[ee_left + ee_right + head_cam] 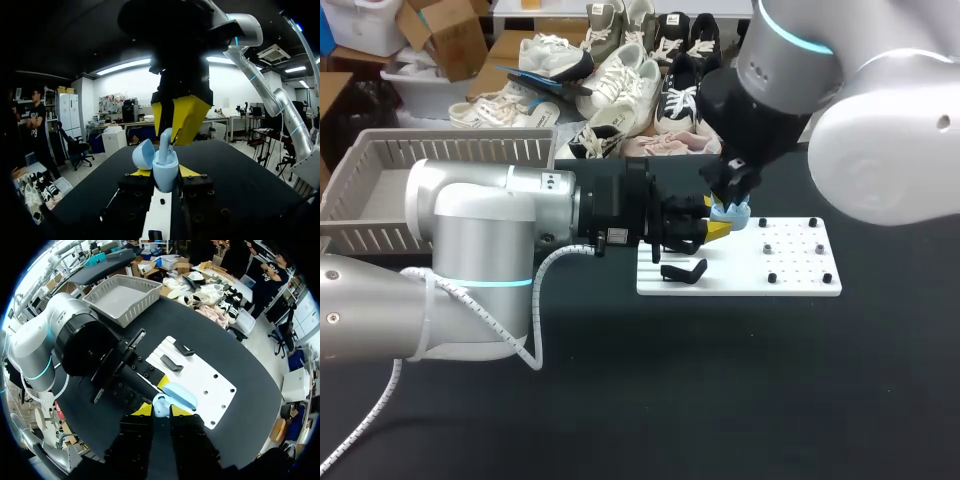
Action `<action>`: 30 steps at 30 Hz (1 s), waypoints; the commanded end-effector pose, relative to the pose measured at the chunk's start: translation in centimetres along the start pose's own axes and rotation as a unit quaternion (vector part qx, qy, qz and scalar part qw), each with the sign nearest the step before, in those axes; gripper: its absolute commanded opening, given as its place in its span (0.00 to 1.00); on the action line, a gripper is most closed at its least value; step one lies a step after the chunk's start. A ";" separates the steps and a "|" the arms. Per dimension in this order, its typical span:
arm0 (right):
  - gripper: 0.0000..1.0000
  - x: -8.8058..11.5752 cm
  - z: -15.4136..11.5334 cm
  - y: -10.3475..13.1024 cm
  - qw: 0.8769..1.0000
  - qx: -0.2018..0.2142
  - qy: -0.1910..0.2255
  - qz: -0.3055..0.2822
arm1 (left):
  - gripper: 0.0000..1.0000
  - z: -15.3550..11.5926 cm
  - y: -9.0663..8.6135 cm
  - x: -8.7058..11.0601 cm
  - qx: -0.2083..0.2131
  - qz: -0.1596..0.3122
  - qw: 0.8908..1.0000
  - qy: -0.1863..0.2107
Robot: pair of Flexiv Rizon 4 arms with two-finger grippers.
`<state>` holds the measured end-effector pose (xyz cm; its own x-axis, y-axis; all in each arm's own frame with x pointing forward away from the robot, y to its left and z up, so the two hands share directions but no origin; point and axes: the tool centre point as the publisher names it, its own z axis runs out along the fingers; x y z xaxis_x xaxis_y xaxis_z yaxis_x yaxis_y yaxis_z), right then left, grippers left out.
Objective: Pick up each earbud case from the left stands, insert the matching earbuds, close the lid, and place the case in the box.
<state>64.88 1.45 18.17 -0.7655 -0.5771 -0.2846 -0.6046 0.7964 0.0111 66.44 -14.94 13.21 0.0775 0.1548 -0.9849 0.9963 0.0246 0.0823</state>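
A light blue earbud case [730, 212] hangs above the white stand board [790, 275], with my left gripper [715, 228] shut on its body. In the left wrist view the case [165, 174] sits between the yellow tips, its lid [144, 154] tipped open to one side. My right gripper [172, 136] comes down from above, shut on a light blue earbud [164, 141] whose lower end is in the case's opening. The right wrist view shows the open case [178, 396] just ahead of the right gripper [161, 412]; the earbud is visible between the gripper's tips.
Two empty black stands [685, 271] stand on the board's left part, and small black pegs [772, 277] dot its right part. A grey slatted basket [380, 190] sits at the table's far left, behind my left arm. Dark tabletop lies in front of the board.
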 end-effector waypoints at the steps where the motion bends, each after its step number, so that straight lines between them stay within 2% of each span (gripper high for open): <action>1: 0.00 -0.2 0.1 0.0 1.000 0.001 0.002 0.001 | 0.00 0.1 -0.1 0.1 -0.004 0.001 1.000 -0.001; 30: 0.00 -0.4 0.6 -0.2 1.000 -0.002 0.008 -0.003 | 0.00 0.1 -0.1 0.1 -0.004 0.001 1.000 -0.001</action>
<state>65.27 1.62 17.64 -0.7636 -0.5849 -0.2733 -0.6112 0.7914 0.0140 66.46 -14.94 13.20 0.0774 0.1547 -0.9849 0.9963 0.0249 0.0822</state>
